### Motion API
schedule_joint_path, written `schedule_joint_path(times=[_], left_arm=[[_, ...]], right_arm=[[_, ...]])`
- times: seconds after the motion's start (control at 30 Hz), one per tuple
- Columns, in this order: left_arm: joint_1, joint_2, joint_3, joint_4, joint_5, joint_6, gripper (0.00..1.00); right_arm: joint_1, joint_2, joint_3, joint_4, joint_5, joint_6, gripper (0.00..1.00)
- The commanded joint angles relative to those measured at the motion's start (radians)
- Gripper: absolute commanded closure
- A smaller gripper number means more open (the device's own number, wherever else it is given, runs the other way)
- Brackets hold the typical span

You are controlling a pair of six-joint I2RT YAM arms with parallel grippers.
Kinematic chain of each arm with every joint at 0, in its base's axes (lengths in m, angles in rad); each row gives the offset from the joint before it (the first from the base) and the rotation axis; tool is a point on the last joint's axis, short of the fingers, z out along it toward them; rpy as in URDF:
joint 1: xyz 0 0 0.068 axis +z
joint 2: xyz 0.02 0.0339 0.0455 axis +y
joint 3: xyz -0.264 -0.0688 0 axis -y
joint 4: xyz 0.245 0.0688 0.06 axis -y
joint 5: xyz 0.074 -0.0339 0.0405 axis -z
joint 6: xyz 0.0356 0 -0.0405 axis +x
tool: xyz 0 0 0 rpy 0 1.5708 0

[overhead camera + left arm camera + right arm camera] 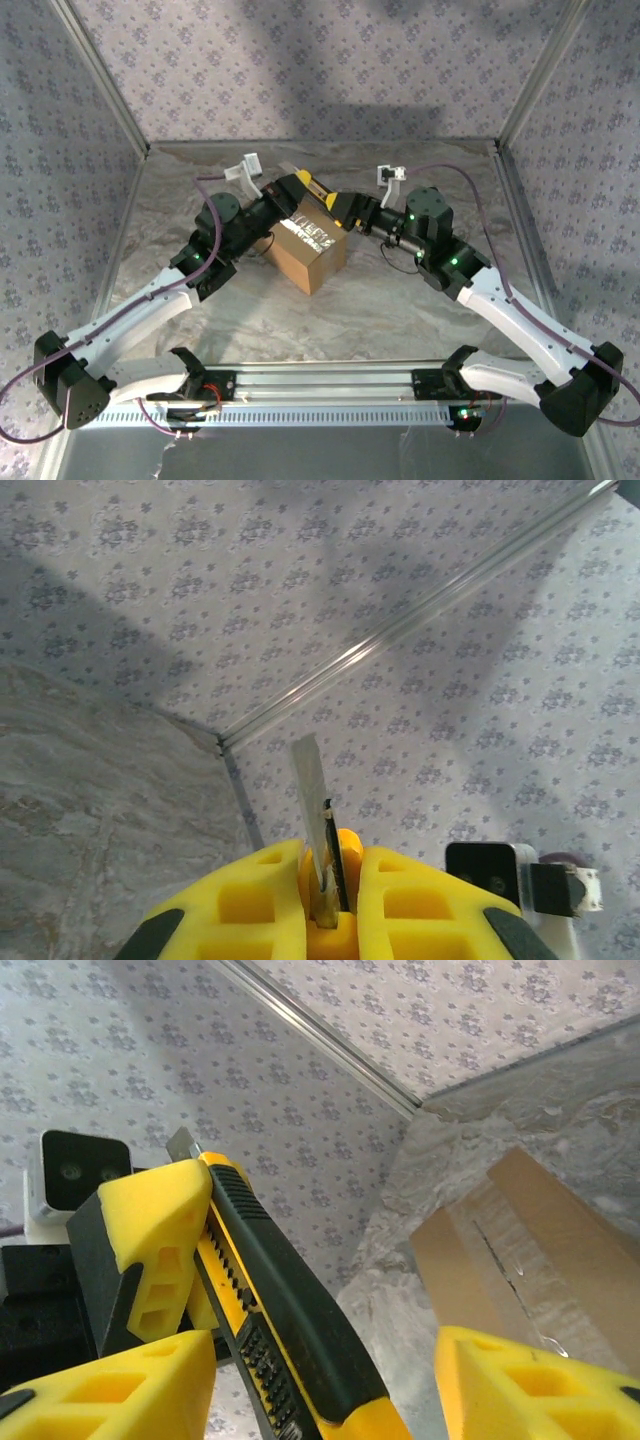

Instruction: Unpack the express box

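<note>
At the bottom of the top view, you are looking at your two arms spreading from the rail [320, 385] and bending in toward mid-frame. Just above that, the express box [305, 262] is sitting corner-on at the centre of the wrinkled silver table [400, 310], its flaps lying closed under shiny tape [308, 236]. Over its upper edge your left gripper [298, 190] is clamping a yellow-and-black utility knife [322, 196]. In the left wrist view, its yellow pads [260, 890] are pinching it tight, with the blade [308, 780] sticking up at centre frame. Your right gripper [347, 208] is hanging just right of it, jaws standing wide. In its wrist view the knife handle is lying between the fingers [120, 1390], just beside the lower-left one; you cannot tell whether they are touching. The patterned wall [320, 60] is closing off the top.
</note>
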Motion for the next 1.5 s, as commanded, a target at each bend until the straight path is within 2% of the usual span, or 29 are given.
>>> schedule_joint_path(times=[0.0, 0.37, 0.53, 0.67, 0.9, 1.33, 1.47], left_arm=[[0.016, -0.023, -0.010, -0.027, -0.028, 0.021, 1.00], [0.035, -0.028, -0.015, -0.059, -0.033, -0.016, 1.00], [0.040, -0.031, -0.012, -0.075, -0.037, -0.035, 1.00], [0.041, -0.032, -0.016, -0.090, -0.043, -0.064, 1.00], [0.041, -0.051, -0.042, -0.110, -0.061, -0.121, 1.00], [0.041, -0.075, -0.060, -0.143, -0.073, -0.175, 1.00], [0.041, -0.072, -0.068, -0.140, -0.073, -0.197, 1.00]], right_arm=[[0.008, -0.028, -0.003, -0.003, 0.007, -0.025, 0.38], [0.025, -0.024, 0.016, -0.096, 0.061, -0.094, 0.27], [0.110, 0.011, 0.108, -0.296, 0.227, -0.233, 0.22], [0.174, 0.050, 0.165, -0.376, 0.323, -0.320, 0.20], [0.261, 0.115, 0.249, -0.480, 0.497, -0.407, 0.20], [0.285, 0.178, 0.308, -0.517, 0.586, -0.470, 0.20], [0.284, 0.199, 0.323, -0.510, 0.584, -0.484, 0.23]])
